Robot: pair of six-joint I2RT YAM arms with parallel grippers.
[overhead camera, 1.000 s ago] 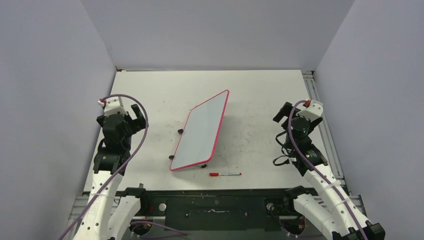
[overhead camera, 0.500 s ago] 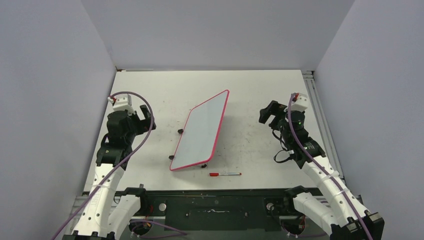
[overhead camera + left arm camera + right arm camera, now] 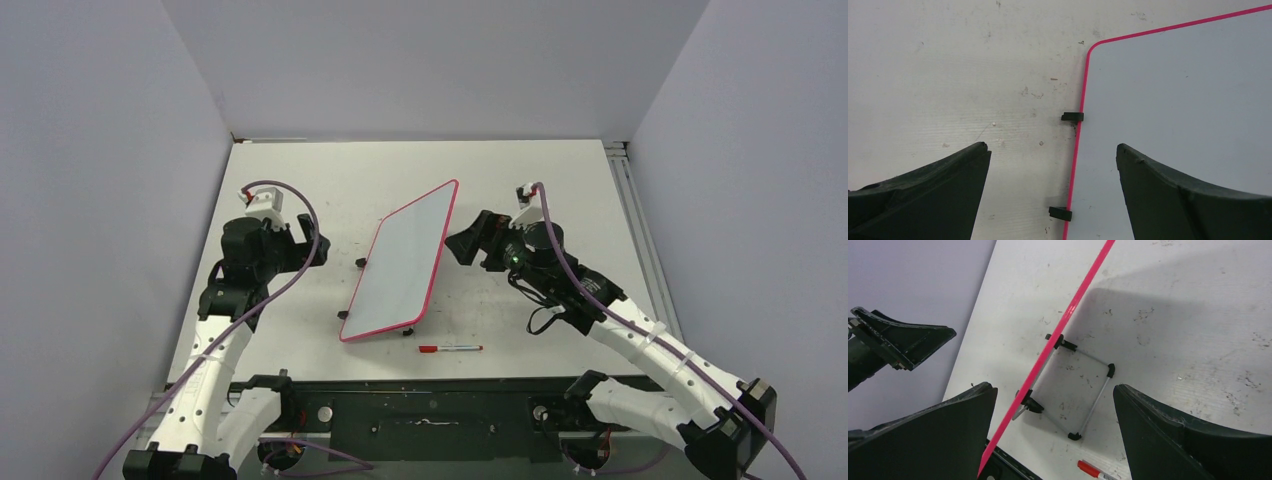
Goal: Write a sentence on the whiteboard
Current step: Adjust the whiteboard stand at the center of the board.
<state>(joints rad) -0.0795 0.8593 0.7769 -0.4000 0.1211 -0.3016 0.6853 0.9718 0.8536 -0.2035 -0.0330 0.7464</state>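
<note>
Two pincers are in play, both released and empty. The left pincer (image 3: 300,243) hovers just off the whiteboard's (image 3: 400,262) left edge. The right pincer (image 3: 462,243) sits close to its far right edge, fingers spread wide.

The board lies mid-bench between the arms, running diagonally, long side pointing away. It isn't flat: the right wrist view shows a wire stand (image 3: 1083,390) propping it from behind. That leaves the face tilted, with small black feet (image 3: 1072,117) resting on the bench (image 3: 300,170) along its left side.

My read is that this step is about securing the board before any writing. Doing it well means a gentle touch. A propped board will likely skid or fold if shoved, so take the thin frame squarely, one side at a time, without pressing on the stand. The marker (image 3: 450,349) lies on the bench just beyond the board's near corner, untouched. One pincer will need to go for it, and the right looks better placed.

As for looks, the board has a glossy pale face, clean in both views that show it. A thin pink-red frame with rounded corners runs around it, and not a stroke of the sentence is on it yet.
</note>
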